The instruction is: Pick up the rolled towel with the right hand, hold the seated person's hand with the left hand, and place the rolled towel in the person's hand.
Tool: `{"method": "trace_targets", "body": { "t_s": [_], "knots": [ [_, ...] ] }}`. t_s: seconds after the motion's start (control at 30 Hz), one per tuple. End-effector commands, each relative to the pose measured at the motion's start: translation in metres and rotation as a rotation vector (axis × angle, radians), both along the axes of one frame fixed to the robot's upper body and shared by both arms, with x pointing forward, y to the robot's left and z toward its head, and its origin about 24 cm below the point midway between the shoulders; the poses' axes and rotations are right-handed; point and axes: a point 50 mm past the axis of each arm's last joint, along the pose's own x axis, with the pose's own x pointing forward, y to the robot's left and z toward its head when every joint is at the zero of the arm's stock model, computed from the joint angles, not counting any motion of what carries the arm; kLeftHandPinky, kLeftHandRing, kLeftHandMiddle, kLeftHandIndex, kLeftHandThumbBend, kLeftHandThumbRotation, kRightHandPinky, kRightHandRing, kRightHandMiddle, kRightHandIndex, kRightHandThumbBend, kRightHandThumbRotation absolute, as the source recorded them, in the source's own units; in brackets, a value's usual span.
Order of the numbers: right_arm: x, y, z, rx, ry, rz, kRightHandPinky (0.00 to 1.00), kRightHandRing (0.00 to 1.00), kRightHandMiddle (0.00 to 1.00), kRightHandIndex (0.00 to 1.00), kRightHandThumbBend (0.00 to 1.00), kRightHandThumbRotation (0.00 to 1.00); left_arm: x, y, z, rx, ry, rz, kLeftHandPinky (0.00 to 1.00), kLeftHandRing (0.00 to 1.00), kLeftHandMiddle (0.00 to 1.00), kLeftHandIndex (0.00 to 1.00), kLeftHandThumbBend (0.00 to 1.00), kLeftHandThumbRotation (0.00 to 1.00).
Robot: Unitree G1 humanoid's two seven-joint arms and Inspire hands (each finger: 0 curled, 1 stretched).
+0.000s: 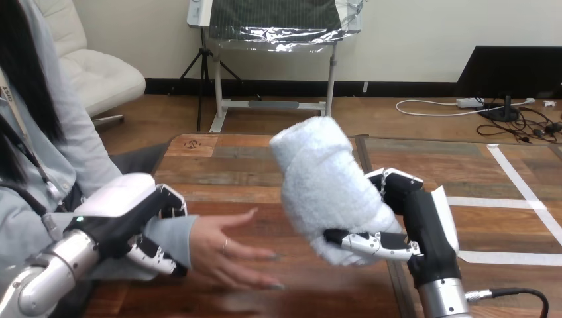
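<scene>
One rolled towel [318, 179] is what this job turns on, and it stands near the middle of the view, tilted a little, lifted clear of the wooden table [219, 159]. My right hand [424, 225] has it from the 4 o'clock side. The thumb [371, 244] is wrapped across the towel's lower front and the fingers [391, 182] are curled round its back, so the grip is closed firmly on the roll.

From the towel, at about 8 o'clock, lies the person's hand [225, 248]. It is open, with its fingers stretched toward 3 o'clock and its thumb raised. It is near the towel but not touching it. I cannot tell whether it rests on the table or hangs just above it.

At 9 o'clock of that hand, my left hand [126, 212] is closed round the person's wrist, over the light sleeve [169, 230], with fingers above and thumb below.

I judge the pick-up and the hold both done, so the step in hand is the delivery. The next move calls for carrying the roll down toward 8 o'clock until it lies across the open palm. My left hand should keep that wrist steady and perhaps turn the palm further up. Only once the towel is bearing on the palm should my right hand loosen, or the roll may tip off toward 6 o'clock.
</scene>
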Motion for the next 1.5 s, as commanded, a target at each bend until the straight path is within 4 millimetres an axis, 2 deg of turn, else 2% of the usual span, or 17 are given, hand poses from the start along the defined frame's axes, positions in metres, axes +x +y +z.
{"method": "trace_targets", "body": {
  "t_s": [0.0,0.4,1.0,1.47],
  "knots": [
    [0.022,0.007,0.024,-0.004,-0.104,0.006,0.26,0.31,0.41,0.45,0.78,0.0,0.019,-0.008,0.048,-0.03,-0.183,-0.048,0.23,0.28,0.35,0.35,0.82,0.0],
    [0.024,0.011,0.021,-0.045,-0.081,0.014,0.26,0.31,0.41,0.45,0.77,0.0,0.02,-0.017,0.06,-0.045,-0.215,-0.073,0.21,0.27,0.34,0.33,0.83,0.0],
    [0.025,0.022,0.02,-0.066,-0.078,0.029,0.27,0.31,0.41,0.45,0.77,0.0,0.031,-0.042,0.079,-0.079,-0.263,-0.141,0.2,0.26,0.33,0.33,0.82,0.0],
    [0.024,0.039,0.019,-0.038,-0.083,0.054,0.27,0.31,0.41,0.44,0.78,0.0,0.039,-0.062,0.091,-0.107,-0.3,-0.2,0.21,0.26,0.34,0.35,0.83,0.0]
  ]
}}
